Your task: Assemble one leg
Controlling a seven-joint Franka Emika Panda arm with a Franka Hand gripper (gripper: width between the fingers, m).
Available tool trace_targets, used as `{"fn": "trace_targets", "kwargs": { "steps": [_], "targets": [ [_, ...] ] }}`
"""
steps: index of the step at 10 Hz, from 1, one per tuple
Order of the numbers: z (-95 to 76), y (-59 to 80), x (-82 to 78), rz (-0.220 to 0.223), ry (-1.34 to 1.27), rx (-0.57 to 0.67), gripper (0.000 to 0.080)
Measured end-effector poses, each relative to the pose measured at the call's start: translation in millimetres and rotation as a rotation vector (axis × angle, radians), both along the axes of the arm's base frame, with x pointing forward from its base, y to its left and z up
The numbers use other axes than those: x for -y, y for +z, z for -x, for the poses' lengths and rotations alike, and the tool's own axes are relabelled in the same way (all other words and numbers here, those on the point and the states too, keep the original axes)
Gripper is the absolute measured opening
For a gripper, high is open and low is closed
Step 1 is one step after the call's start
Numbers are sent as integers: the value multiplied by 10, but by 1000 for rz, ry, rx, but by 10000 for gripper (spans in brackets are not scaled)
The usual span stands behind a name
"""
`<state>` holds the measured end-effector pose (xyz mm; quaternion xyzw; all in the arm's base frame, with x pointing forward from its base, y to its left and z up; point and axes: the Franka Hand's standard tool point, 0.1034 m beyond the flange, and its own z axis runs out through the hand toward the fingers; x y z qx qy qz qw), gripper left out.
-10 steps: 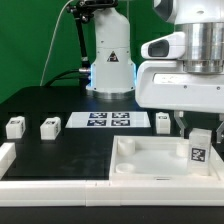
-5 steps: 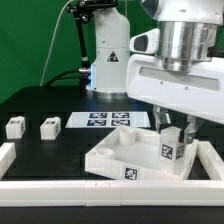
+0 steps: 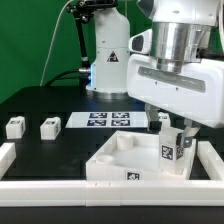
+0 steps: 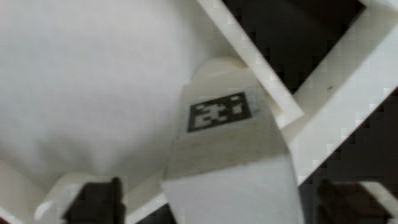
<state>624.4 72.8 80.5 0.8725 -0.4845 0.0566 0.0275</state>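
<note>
My gripper (image 3: 173, 140) is open around a leg (image 3: 171, 152), a white peg with a square marker tag, standing upright. The leg's lower end sits in the corner of the large white square piece (image 3: 108, 163) on the exterior view's right; that piece lies turned at an angle to the table edge. In the wrist view the leg (image 4: 221, 125) runs up between my dark fingers (image 4: 98, 200) to a corner of the square piece (image 4: 89, 80). Two loose legs (image 3: 14, 127) (image 3: 49, 127) stand at the exterior view's left. Another leg (image 3: 163, 121) is partly hidden behind my gripper.
The marker board (image 3: 108, 120) lies flat at the back middle. A white raised border (image 3: 20, 172) runs along the table's front and left. The robot's base (image 3: 108, 60) stands behind the marker board.
My wrist has turned and the large square piece has swung round with it, shifting toward the exterior view's left. Since half a second ago it has turned only a little further.
</note>
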Motion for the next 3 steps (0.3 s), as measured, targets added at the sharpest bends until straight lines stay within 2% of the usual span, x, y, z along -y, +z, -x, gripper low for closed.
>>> {"fn": "trace_targets", "kwargs": {
  "steps": [1,3],
  "targets": [
    [0,0,0,0,0,0,632],
    [0,0,0,0,0,0,644]
  ]
}}
